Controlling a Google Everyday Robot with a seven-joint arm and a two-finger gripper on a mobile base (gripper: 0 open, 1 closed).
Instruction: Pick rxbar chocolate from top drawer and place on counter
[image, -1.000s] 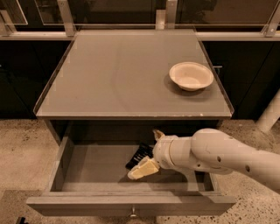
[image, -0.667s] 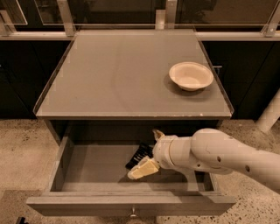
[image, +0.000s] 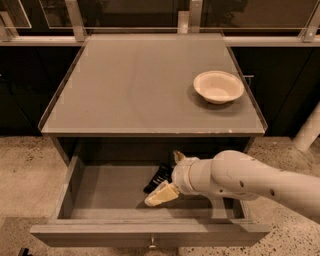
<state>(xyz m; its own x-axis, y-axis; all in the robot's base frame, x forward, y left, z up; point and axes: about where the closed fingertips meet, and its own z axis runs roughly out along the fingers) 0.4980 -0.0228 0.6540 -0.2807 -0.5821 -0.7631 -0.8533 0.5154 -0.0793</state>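
Observation:
The rxbar chocolate (image: 157, 178), a small black wrapper with white lettering, lies on the bottom of the open top drawer (image: 105, 187), near its middle. My gripper (image: 168, 176) reaches down into the drawer from the right. Its jaws stand apart, with one cream fingertip (image: 160, 195) in front of the bar and the other (image: 177, 156) behind it. The wrist hides the bar's right end. I cannot tell whether the fingertips touch the bar. The grey counter (image: 135, 85) above the drawer holds only a bowl.
A cream bowl (image: 218, 86) sits on the counter's right side. The drawer's metal knob (image: 151, 245) is at front centre. The white arm (image: 250, 180) crosses the drawer's right part. Speckled floor lies on both sides. A white post (image: 307, 131) stands at far right.

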